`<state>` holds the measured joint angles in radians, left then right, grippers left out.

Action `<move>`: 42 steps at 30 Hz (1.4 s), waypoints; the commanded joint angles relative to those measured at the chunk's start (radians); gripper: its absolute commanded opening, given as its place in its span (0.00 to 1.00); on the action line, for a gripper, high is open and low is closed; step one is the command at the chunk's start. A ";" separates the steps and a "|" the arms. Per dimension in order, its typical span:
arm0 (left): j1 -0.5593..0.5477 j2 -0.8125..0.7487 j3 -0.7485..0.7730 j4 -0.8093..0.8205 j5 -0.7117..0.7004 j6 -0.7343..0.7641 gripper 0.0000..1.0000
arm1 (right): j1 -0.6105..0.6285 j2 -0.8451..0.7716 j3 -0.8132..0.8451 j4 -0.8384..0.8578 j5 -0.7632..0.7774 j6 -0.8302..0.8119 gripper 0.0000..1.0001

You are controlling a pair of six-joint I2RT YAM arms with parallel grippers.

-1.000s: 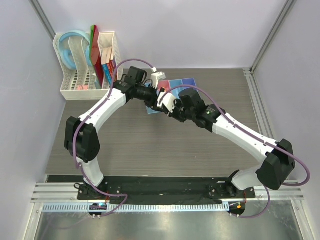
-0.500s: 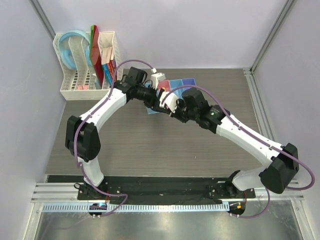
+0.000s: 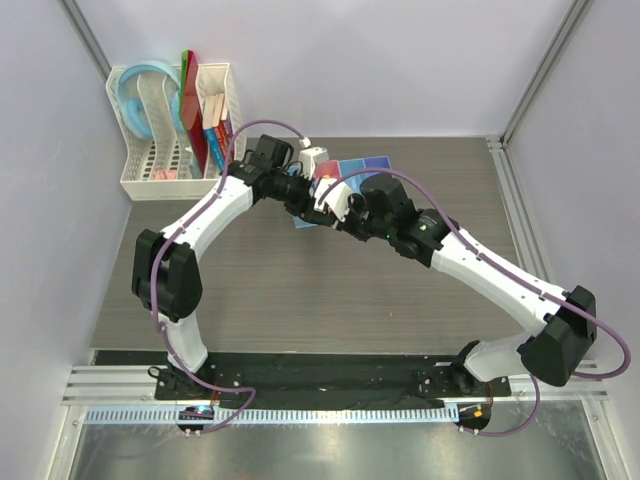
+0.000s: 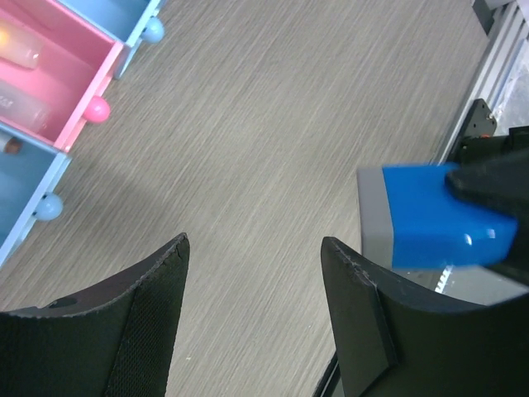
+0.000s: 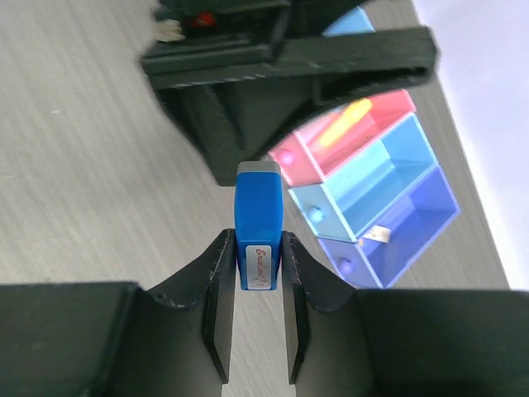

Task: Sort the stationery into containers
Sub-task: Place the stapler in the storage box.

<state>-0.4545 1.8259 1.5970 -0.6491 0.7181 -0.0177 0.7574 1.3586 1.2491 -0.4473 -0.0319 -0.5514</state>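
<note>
My right gripper (image 5: pixel 256 240) is shut on the small dark-blue block (image 5: pixel 259 223), which has a grey end and a white label and stands above the table. The same block (image 4: pixel 430 215) shows at the right of the left wrist view. My left gripper (image 4: pixel 254 244) is open with nothing between its fingers, just in front of the block. The containers (image 5: pixel 372 178) lie beyond, to the right. An orange-yellow piece (image 5: pixel 345 122) rests in the pink bin (image 5: pixel 388 106). A small pale piece (image 5: pixel 376 235) lies in the violet-blue bin (image 5: pixel 413 217). From above, both grippers meet beside the containers (image 3: pixel 355 168).
A white mesh rack (image 3: pixel 170 165) with books and folders stands at the back left. The left arm's wrist (image 5: pixel 273 58) hangs close ahead of the right gripper. Pale items lie in the pink bin (image 4: pixel 78 103) in the left wrist view.
The right arm has shifted slightly, raising the block a little. The left arm has hardly moved.
</note>
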 commanded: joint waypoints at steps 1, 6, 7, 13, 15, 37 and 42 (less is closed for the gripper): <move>0.033 -0.083 -0.011 -0.015 -0.003 0.040 0.66 | -0.006 0.072 0.047 0.110 0.159 -0.016 0.01; 0.102 -0.143 -0.055 -0.043 0.001 0.076 0.66 | -0.085 0.210 0.195 0.137 0.164 0.027 0.01; 0.114 -0.163 -0.074 -0.049 0.004 0.081 0.66 | -0.105 0.236 0.228 0.137 0.147 0.039 0.01; 0.158 -0.252 -0.146 -0.118 -0.019 0.182 0.67 | -0.243 0.494 0.534 0.053 0.060 0.100 0.01; 0.165 -0.270 -0.161 -0.158 -0.025 0.228 0.67 | -0.280 0.593 0.655 -0.005 0.046 0.108 0.01; 0.224 -0.448 -0.232 -0.333 -0.022 0.440 1.00 | -0.343 0.841 0.783 -0.105 -0.089 0.084 0.01; 0.227 -0.464 -0.233 -0.334 -0.042 0.437 1.00 | -0.349 0.869 0.776 -0.120 -0.095 0.077 0.01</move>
<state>-0.2348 1.4048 1.3636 -0.9718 0.6807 0.4023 0.4156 2.2086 2.0251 -0.5583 -0.1078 -0.4664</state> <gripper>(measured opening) 0.996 0.297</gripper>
